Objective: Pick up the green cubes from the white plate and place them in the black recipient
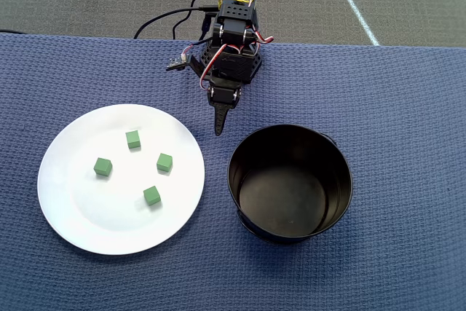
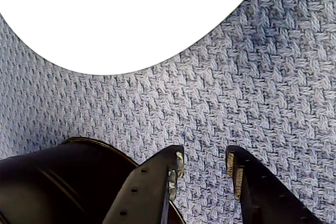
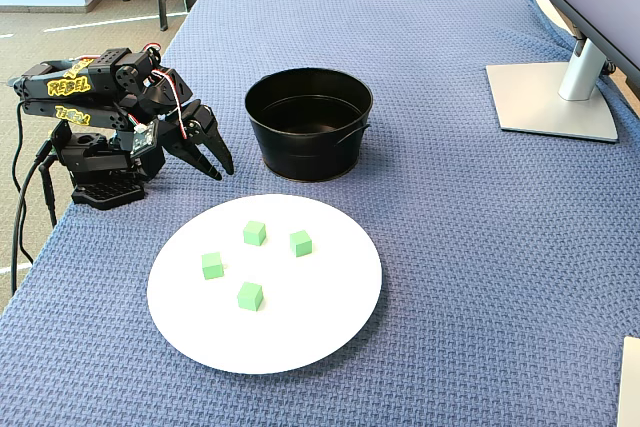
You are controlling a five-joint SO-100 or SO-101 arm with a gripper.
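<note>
Several small green cubes (image 1: 133, 139) (image 3: 255, 233) lie spread on the white plate (image 1: 80, 202) (image 3: 300, 327), none touching another. The black recipient (image 1: 290, 193) (image 3: 310, 152) stands upright beside the plate and looks empty inside. My gripper (image 1: 218, 129) (image 3: 222, 173) hangs low over the blue cloth, between the plate's edge and the pot, near the arm's base. In the wrist view the gripper (image 2: 205, 160) is open with only cloth between its fingers; the plate (image 2: 131, 19) fills the top and the pot's wall (image 2: 58, 182) the lower left. No cubes appear in the wrist view.
A blue woven cloth (image 3: 470, 247) covers the table. A grey monitor stand (image 3: 550, 97) sits at the far right in the fixed view. The arm's cables (image 1: 167, 20) trail off behind its base (image 3: 100, 187) at the table's edge.
</note>
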